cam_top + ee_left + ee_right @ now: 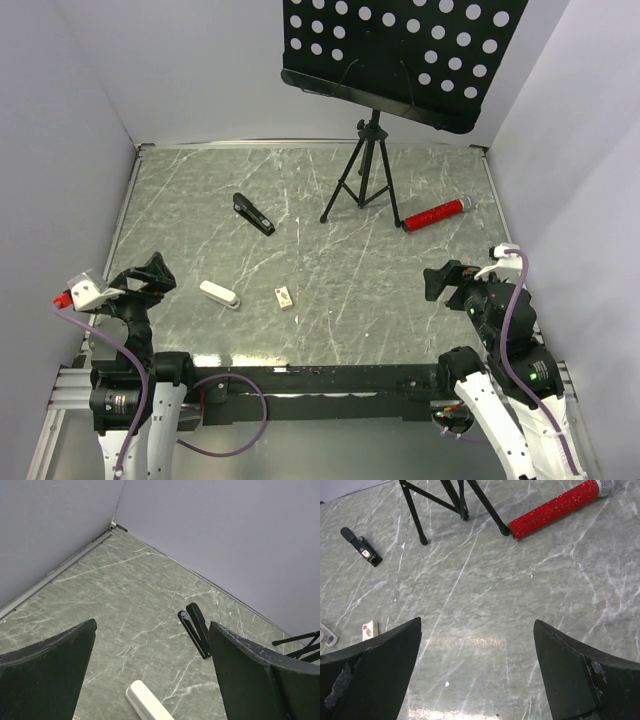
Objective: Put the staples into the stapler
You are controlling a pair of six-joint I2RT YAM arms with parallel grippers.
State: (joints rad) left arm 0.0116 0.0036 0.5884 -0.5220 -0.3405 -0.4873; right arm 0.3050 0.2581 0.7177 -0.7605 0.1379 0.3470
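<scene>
Marbled tabletop [350,310]; red tube [554,509] shows to the right wrist, not the left (left gripper [150,272] and right gripper [446,281] gape empty). Black stapler [253,213] lies diagonally, far-left to near-right.

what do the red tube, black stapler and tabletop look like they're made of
Red tube: glitter-coated, grainy sparkle; core unclear. Black stapler: matte black plastic or painted metal, judging by its dull even surface. Tabletop: grey marble-look sheet with white veins and a glossy glare patch, possibly laminate.

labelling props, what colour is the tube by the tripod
The tube is glittery red, clearest in the right wrist view.
</scene>
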